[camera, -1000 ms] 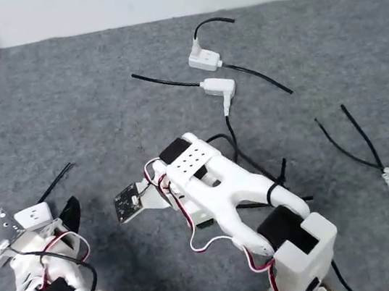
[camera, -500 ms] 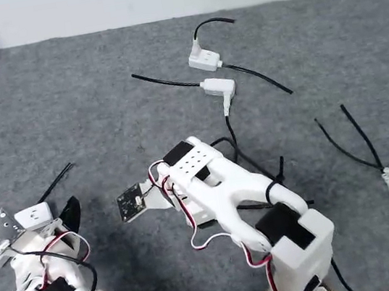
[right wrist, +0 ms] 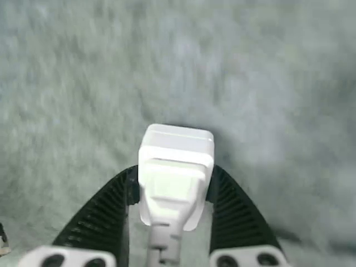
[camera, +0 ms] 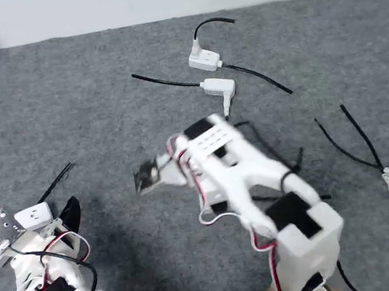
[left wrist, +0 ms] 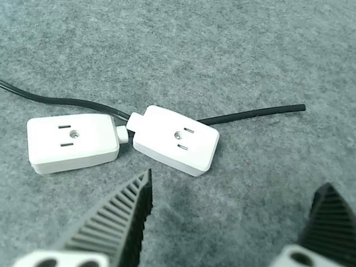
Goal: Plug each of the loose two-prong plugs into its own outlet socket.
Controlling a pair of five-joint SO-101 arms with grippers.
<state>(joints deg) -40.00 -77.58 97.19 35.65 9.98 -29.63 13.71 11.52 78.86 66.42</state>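
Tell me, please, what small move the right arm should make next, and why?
Probably carry the joined white pair up toward the other finished pairs: the right claw is shut on it over bare carpet, with the plug already in its socket.

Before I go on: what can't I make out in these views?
Front face of the white socket in the right gripper: right wrist view, hidden by the plug, so slots unseen.
The carpet beyond it: right wrist view, blurred.
The same grasp, high view: the right arm covers it.
The far white cord end and its neighbour: high view, too small to tell plug from socket.
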